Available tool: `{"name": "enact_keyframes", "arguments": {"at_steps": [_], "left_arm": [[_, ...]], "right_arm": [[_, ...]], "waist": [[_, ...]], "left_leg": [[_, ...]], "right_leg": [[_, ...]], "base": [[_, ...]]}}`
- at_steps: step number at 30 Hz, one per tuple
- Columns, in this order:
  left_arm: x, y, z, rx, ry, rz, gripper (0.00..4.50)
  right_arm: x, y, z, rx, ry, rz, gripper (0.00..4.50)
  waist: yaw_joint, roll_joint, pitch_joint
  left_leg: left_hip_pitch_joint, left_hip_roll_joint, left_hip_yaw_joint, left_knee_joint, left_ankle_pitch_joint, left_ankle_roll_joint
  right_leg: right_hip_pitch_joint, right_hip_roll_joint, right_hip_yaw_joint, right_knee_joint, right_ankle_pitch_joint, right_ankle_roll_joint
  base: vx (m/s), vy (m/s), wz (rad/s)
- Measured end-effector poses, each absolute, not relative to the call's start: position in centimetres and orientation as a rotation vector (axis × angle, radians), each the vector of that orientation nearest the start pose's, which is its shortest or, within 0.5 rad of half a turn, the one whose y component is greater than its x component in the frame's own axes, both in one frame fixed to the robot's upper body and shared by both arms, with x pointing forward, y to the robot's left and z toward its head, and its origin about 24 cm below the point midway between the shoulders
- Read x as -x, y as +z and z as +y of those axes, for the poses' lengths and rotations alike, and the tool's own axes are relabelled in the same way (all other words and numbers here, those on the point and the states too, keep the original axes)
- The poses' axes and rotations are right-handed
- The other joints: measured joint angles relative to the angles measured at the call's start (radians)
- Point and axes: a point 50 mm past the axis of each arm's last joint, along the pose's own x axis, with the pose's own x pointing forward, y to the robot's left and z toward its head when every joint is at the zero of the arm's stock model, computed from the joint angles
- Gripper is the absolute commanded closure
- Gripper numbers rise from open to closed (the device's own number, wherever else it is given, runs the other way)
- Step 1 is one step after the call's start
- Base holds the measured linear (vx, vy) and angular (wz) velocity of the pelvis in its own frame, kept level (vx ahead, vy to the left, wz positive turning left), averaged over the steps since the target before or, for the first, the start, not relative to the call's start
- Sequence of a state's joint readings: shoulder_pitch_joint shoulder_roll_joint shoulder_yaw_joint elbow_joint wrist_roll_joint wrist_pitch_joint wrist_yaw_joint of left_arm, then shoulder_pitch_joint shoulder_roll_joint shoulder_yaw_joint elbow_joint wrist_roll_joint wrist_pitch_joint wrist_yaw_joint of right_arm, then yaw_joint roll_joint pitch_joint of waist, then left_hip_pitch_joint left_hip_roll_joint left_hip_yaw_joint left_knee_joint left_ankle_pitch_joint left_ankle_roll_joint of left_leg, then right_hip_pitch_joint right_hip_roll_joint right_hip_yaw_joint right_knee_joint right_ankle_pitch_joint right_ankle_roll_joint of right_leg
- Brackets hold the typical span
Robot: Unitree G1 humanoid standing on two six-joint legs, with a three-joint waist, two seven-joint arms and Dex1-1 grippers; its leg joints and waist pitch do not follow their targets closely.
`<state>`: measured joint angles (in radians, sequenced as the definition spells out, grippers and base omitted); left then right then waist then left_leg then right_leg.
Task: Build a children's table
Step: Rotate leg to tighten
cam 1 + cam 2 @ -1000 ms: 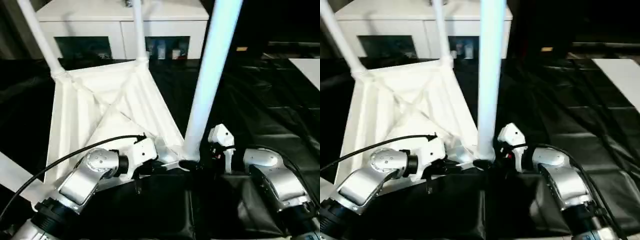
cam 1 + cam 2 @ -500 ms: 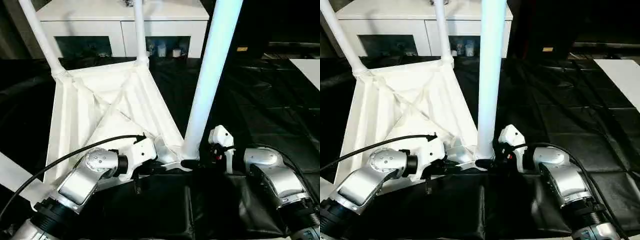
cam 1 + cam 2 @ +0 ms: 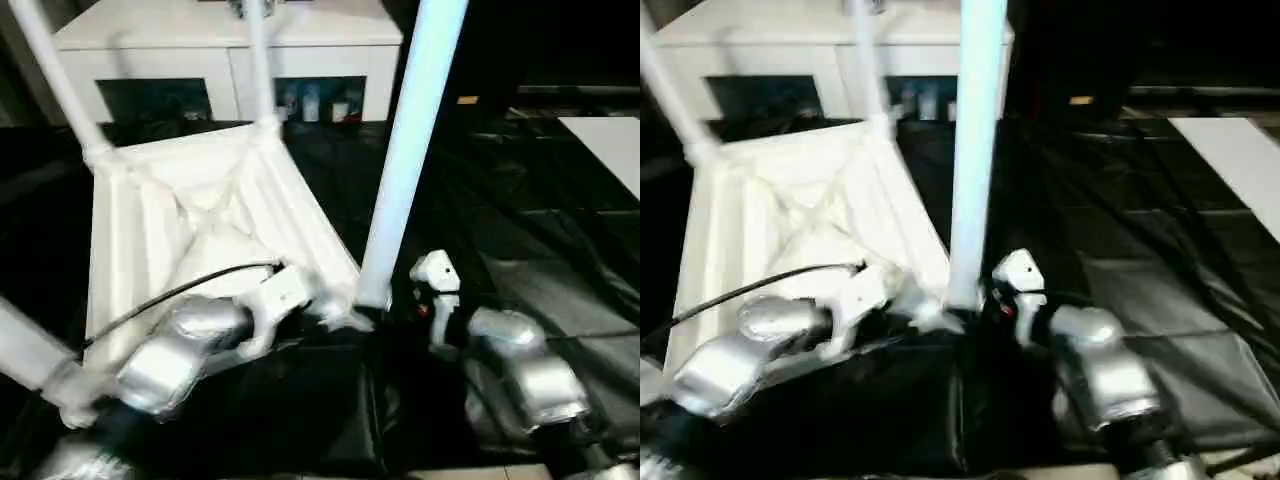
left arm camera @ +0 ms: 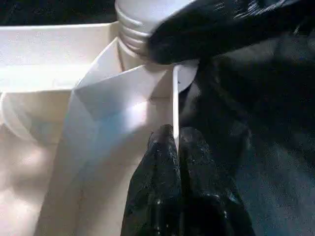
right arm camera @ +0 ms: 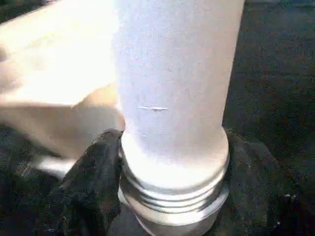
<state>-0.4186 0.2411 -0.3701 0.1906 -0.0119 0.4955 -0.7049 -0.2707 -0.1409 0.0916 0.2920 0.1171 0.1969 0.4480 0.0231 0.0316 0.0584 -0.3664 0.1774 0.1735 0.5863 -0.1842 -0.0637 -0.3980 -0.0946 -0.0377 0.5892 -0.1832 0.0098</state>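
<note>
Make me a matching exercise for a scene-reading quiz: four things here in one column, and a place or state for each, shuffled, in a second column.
Things:
1. left gripper
2. right gripper
3. tabletop
4. cabinet

Places or states:
A. stands at the back, behind the work
B. lies upside down on the black sheet, ribbed side up
C. shut on a thin edge of the tabletop beside the near corner socket
D. fingers on either side of the near leg's base

Pairs: 1-C, 2-D, 3-B, 4-A
</note>
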Motion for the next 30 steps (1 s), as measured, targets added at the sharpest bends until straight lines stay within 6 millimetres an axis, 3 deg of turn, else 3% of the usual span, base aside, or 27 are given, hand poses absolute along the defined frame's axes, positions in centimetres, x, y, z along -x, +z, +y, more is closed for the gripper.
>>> {"name": "enact_keyframes", "arguments": {"at_steps": [3,7,9,11,12,14,15,18,21,24,30], "left_arm": [[-30.1,4.1,5.8,-0.291,-0.910,0.453,4.50],[-30.6,3.6,4.3,-0.324,-0.879,0.456,4.50],[-30.7,3.5,4.0,-0.356,-0.876,0.443,4.50],[-30.7,3.5,4.1,-0.377,-0.875,0.440,4.50],[-30.9,3.5,4.5,-0.393,-0.864,0.433,4.50],[-31.3,3.8,5.1,-0.413,-0.830,0.422,4.50],[-31.5,3.8,5.6,-0.423,-0.809,0.419,4.50],[-31.3,3.9,6.6,-0.448,-0.819,0.407,4.50],[-30.4,3.9,7.9,-0.470,-0.878,0.398,4.50],[-29.0,4.0,10.0,-0.465,-0.985,0.407,4.50],[-26.3,4.5,12.8,-0.445,-1.253,0.467,4.50]], "right_arm": [[-30.4,2.5,-11.5,0.053,0.366,0.249,1.77],[-30.9,2.2,-11.1,0.044,0.248,0.255,1.78],[-31.0,2.1,-11.1,0.043,0.225,0.252,1.08],[-30.5,2.0,-11.4,0.034,0.238,0.241,1.08],[-30.1,2.1,-11.3,0.020,0.269,0.227,0.88],[-29.8,2.2,-10.9,0.003,0.325,0.215,0.88],[-29.6,2.4,-10.6,0.001,0.366,0.203,0.62],[-29.6,3.8,-11.1,0.002,0.440,0.167,0.36],[-29.3,4.5,-13.6,0.100,0.524,0.171,0.36],[-27.3,4.8,-16.1,0.192,0.733,0.227,0.36],[-24.5,4.8,-17.3,0.213,1.058,0.359,0.36]], "waist": [[-0.002,0.006,-0.005],[-0.001,0.010,-0.007],[-0.001,0.012,-0.008],[-0.002,0.013,-0.009],[-0.009,0.012,-0.008],[-0.022,0.009,-0.007],[-0.034,0.006,-0.004],[-0.044,0.002,-0.002],[-0.043,0.000,0.000],[-0.037,-0.001,0.001],[-0.011,-0.005,0.004]], "left_leg": [[-0.001,-0.002,-0.002,-0.003,0.000,0.000],[0.000,-0.004,-0.002,-0.007,-0.001,0.001],[0.000,-0.005,-0.002,-0.010,-0.001,0.002],[0.001,-0.005,-0.001,-0.013,-0.001,0.002],[0.000,-0.005,-0.001,-0.014,-0.001,0.002],[-0.001,-0.005,-0.002,-0.014,-0.001,0.002],[-0.001,-0.005,-0.002,-0.014,-0.001,0.002],[-0.002,-0.005,-0.004,-0.015,-0.001,0.002],[-0.002,-0.004,-0.006,-0.017,-0.001,0.002],[-0.003,-0.003,-0.006,-0.020,-0.001,0.002],[-0.002,-0.002,-0.003,-0.022,-0.001,0.002]], "right_leg": [[0.002,0.000,-0.001,-0.013,-0.002,0.003],[0.003,-0.001,-0.002,-0.028,-0.003,0.005],[0.006,-0.001,-0.003,-0.037,-0.004,0.006],[0.011,-0.001,-0.004,-0.045,-0.004,0.006],[0.016,-0.001,-0.004,-0.048,-0.004,0.006],[0.015,-0.001,-0.006,-0.050,-0.004,0.006],[0.013,-0.001,-0.006,-0.050,-0.004,0.006],[0.008,-0.001,-0.009,-0.051,-0.004,0.006],[0.004,-0.001,-0.012,-0.051,-0.004,0.006],[0.001,0.000,-0.013,-0.051,-0.004,0.006],[-0.001,0.001,-0.009,-0.045,-0.002,0.004]], "base": [[0.000,0.000,0.00],[0.000,0.000,0.00],[0.000,0.000,0.00],[0.000,0.000,0.00],[0.000,0.000,0.00],[0.000,0.000,0.00],[0.000,0.000,0.00],[0.000,0.000,0.00],[0.000,0.000,0.00],[0.000,0.000,0.00],[0.000,0.000,0.00]]}}
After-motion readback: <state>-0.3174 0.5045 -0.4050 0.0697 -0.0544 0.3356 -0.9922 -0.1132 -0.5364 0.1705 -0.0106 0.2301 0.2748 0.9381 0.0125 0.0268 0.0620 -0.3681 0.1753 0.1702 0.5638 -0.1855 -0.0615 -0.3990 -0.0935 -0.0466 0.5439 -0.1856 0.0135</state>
